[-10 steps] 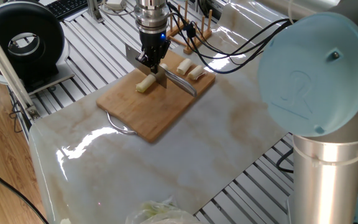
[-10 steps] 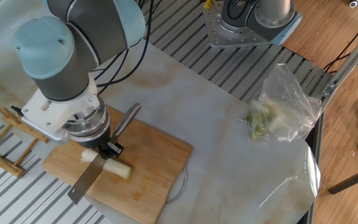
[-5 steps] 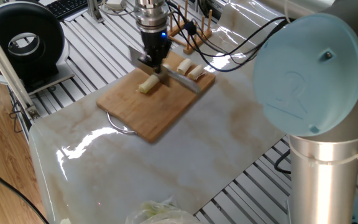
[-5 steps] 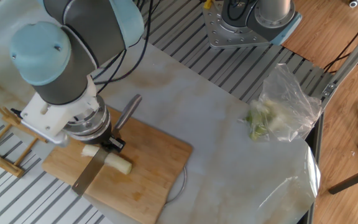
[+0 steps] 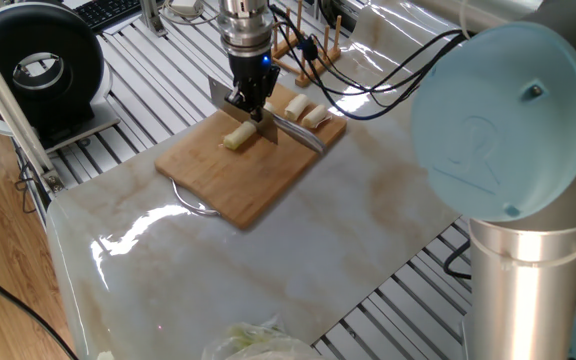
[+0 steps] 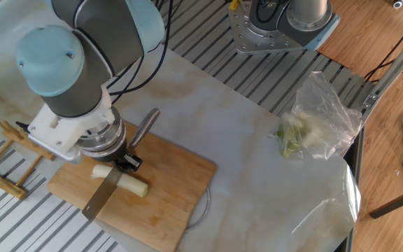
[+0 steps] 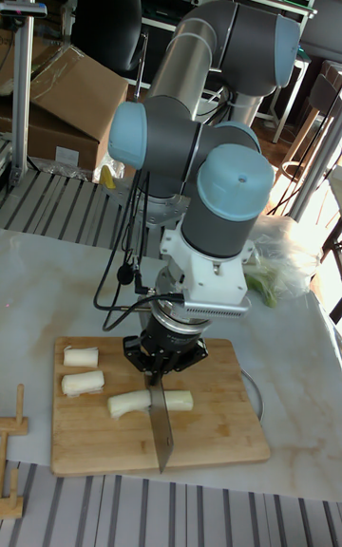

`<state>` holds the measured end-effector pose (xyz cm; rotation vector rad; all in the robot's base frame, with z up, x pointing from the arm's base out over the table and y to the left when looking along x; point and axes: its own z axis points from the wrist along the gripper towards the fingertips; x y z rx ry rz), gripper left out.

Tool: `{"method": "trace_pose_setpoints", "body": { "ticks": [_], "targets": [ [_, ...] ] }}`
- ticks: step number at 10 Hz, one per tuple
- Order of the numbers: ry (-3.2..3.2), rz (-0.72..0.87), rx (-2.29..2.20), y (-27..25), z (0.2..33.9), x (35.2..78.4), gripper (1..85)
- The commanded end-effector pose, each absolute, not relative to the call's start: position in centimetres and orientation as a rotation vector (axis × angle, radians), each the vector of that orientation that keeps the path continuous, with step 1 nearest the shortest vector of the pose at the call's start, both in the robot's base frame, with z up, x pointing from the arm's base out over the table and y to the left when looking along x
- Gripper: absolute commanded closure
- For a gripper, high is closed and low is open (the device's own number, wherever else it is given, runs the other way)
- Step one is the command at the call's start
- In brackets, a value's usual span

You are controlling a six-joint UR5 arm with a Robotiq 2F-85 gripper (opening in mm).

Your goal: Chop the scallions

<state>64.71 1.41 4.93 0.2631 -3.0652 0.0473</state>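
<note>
The claw [image 7: 158,368] is closed on the top of the blade of a knife [image 7: 160,424], held blade-down. Directly beneath the claw, the blade is set across one of the scallions [image 7: 147,402], a pale stalk lying on the cutting board [image 7: 218,433]. Two cut chunks [image 7: 83,370] are seen on the same board, near the claw, beyond the stalk's end.

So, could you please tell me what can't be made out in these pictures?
- Whether the knife has cut through the scallion: the blade hides the cut in the tall view, the gripper in one fixed view.
- The bag: cut off by the bottom edge in one fixed view.
- The cut chunks: hidden behind the arm in the other fixed view.
</note>
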Motion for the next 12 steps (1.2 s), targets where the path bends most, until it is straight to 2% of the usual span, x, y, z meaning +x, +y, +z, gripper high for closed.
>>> {"method": "trace_pose_setpoints", "body": {
  "ticks": [1,5,12],
  "targets": [
    [-3.054,0.036,0.250,1.7,4.9,64.2,84.3],
    [-2.990,0.014,0.236,2.4,8.2,63.7,84.3],
    [-3.014,-0.035,0.209,1.6,5.0,63.0,84.3]
  ]
}}
